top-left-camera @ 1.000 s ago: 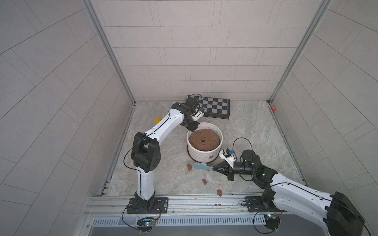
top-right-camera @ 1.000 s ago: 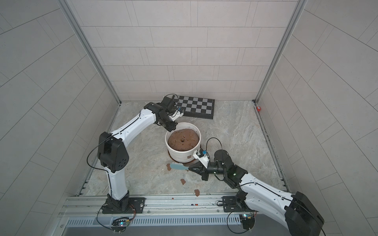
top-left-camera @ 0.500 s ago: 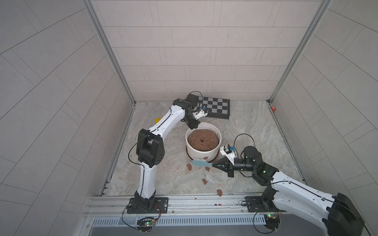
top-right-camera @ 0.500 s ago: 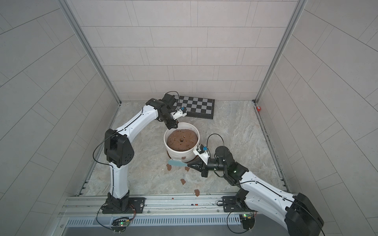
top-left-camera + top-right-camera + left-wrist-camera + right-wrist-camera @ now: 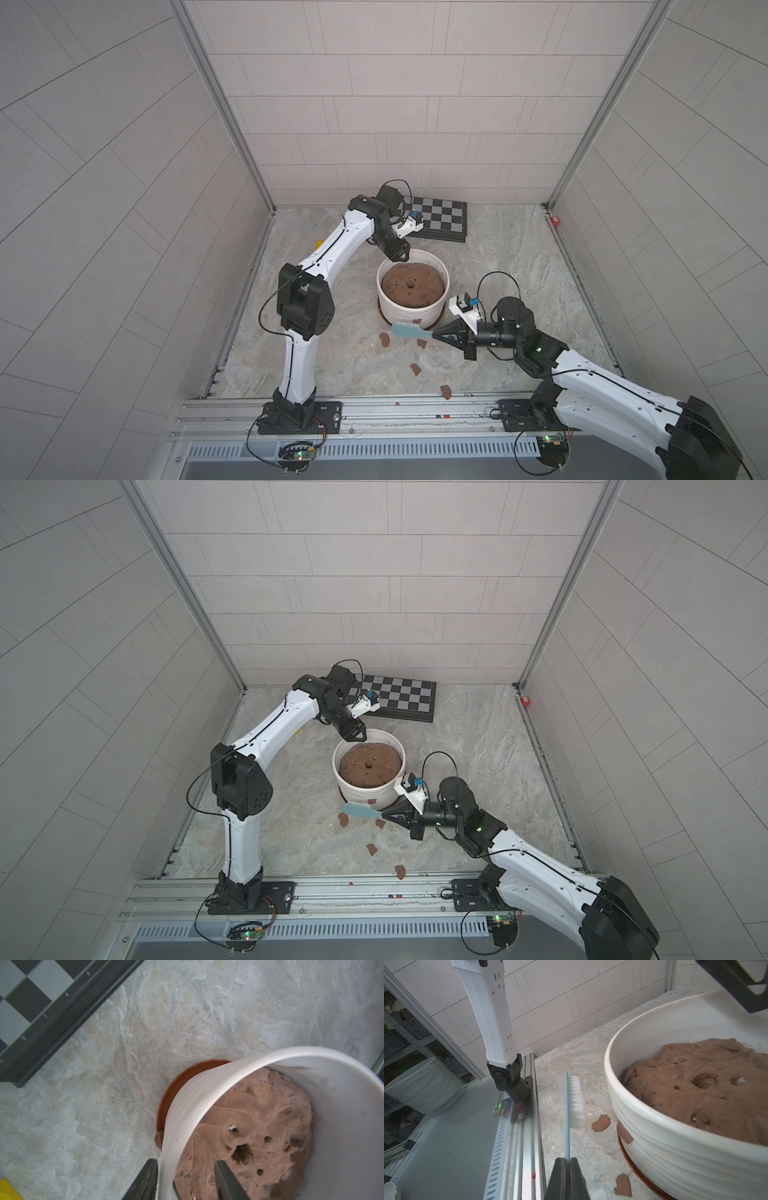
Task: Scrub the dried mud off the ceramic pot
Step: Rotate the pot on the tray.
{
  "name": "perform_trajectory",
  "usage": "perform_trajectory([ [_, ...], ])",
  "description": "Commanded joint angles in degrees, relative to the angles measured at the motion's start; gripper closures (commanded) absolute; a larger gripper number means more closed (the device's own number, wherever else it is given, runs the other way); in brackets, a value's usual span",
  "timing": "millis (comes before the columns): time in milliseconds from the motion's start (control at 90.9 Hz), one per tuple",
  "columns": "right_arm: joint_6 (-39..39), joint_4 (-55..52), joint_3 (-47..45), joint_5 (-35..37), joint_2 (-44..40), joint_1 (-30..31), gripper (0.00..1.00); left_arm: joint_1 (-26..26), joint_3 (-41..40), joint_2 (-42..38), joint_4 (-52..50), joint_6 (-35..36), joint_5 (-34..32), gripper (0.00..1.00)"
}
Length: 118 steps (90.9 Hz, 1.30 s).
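The white ribbed ceramic pot (image 5: 413, 309) (image 5: 365, 793) (image 5: 675, 1147) stands on a terracotta saucer (image 5: 172, 1088), filled with a brown soil mound (image 5: 412, 284). One patch of dried mud (image 5: 625, 1134) (image 5: 417, 321) clings low on its wall. Several fallen chips of it lie on the floor (image 5: 385, 340) (image 5: 601, 1123). My left gripper (image 5: 400, 255) (image 5: 186, 1161) is open and straddles the pot's far rim, one finger outside and one over the soil. My right gripper (image 5: 434, 332) (image 5: 566, 1159) is shut on a light-blue brush (image 5: 409, 331) (image 5: 576, 1101). The white bristles face the pot's near wall, just beside the patch.
A chessboard (image 5: 440, 216) (image 5: 25, 997) lies at the back, behind the pot. Something small and yellow (image 5: 319, 243) sits by the left wall. The metal rail (image 5: 374, 411) runs along the front edge, with one mud chip (image 5: 446, 391) close to it.
My left gripper's jaws have opened around the pot's rim. The brush has shifted in against the pot's near wall, and one more mud chip now lies on the floor below it.
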Motion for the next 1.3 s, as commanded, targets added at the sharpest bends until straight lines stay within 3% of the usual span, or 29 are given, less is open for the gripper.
perform_trajectory([
  [0, -0.29, -0.33, 0.56, -0.23, -1.28, -0.53, 1.00, -0.29, 1.73, -4.46, -0.77, -7.43, -0.63, 0.44],
  [198, -0.15, 0.39, 0.46, 0.42, -2.22, -2.24, 1.00, -0.38, -1.78, -9.77, -0.71, -24.40, -6.71, 0.33],
  [352, 0.24, 1.66, 0.43, 0.94, -2.08, -3.23, 1.00, -1.10, -12.02, -16.85, 3.34, -35.98, -9.66, 0.32],
  [693, 1.09, 3.84, 0.37, 1.25, -1.36, -3.95, 1.00, -2.95, -33.47, -27.17, 13.56, -50.72, -14.67, 0.35],
  [847, 1.22, 3.78, 0.30, 1.38, -1.53, -4.08, 1.00, -4.24, -37.21, -27.34, 16.61, -53.01, -15.94, 0.42],
  [1288, 1.22, 2.88, -0.10, 2.26, -2.54, -4.35, 1.00, -5.38, -35.73, -24.24, 14.76, -51.64, -22.17, 0.86],
])
